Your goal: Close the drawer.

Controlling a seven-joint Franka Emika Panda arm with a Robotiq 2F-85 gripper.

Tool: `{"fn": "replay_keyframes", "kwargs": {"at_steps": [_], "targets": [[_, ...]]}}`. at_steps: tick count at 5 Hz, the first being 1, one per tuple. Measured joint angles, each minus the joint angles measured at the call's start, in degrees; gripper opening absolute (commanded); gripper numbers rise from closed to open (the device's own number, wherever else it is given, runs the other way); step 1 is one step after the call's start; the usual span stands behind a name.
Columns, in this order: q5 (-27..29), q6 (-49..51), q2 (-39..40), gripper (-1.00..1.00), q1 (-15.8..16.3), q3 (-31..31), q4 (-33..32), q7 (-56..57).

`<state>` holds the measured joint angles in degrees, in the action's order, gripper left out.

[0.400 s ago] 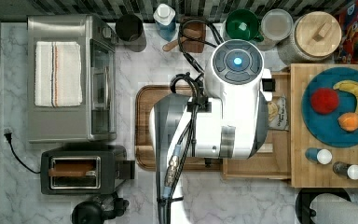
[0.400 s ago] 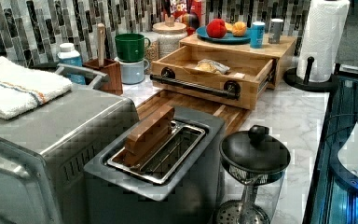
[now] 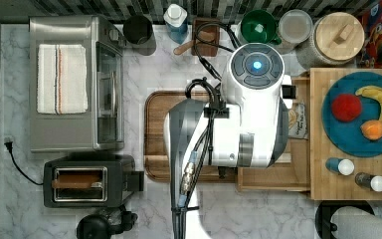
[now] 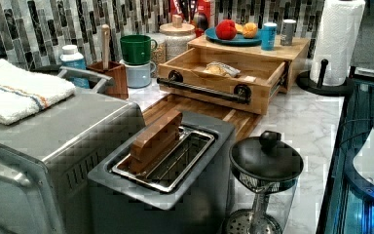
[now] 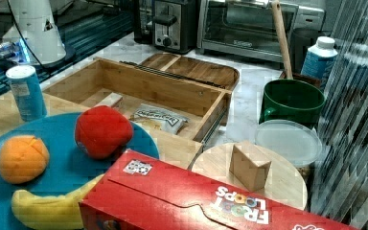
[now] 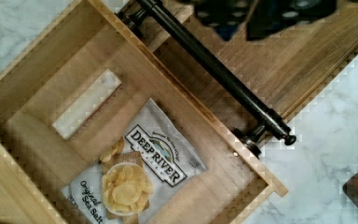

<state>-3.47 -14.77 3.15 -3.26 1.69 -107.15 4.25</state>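
Lying inside drawer (image 6: 121, 65) — chip bag (image 6: 140, 168).

Light-wood drawer (image 4: 214, 87) (black bar handle (image 4: 205, 90)); blue plate (image 3: 348, 139); white, grey-veined marble counter (image 3: 258, 214)

**Legible text in the scene**

The chip bag (image 6: 140, 172) lying inside the open drawer (image 6: 37, 84) reads "DEEP RIVER" on a white banner, with "Original Sea Salt" printed in script beside a picture of chips. In the right view, the red cereal box (image 5: 196, 201) in the foreground carries "FROOT LOOPS" in coloured letters and a small square code label near its upper corner. No other text can be read.
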Motion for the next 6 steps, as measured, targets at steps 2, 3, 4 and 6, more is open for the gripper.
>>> {"fn": "replay_keyframes", "kwargs": {"at_steps": [2,3,4,6], "targets": [[-0.37,0.22,-0.63,1.00,-1.41,-1.71,-2.52,9.95],[-1.11,-1.33,-2.24,1.00,-1.17,-2.42,-5.54,19.63],[-5.01,-4.38,-4.07,0.44,-0.81,-4.01,-8.67,25.33],[-5.99,-10.13,-7.46,-1.00,0.92,-7.94,-13.93,28.46]]}}
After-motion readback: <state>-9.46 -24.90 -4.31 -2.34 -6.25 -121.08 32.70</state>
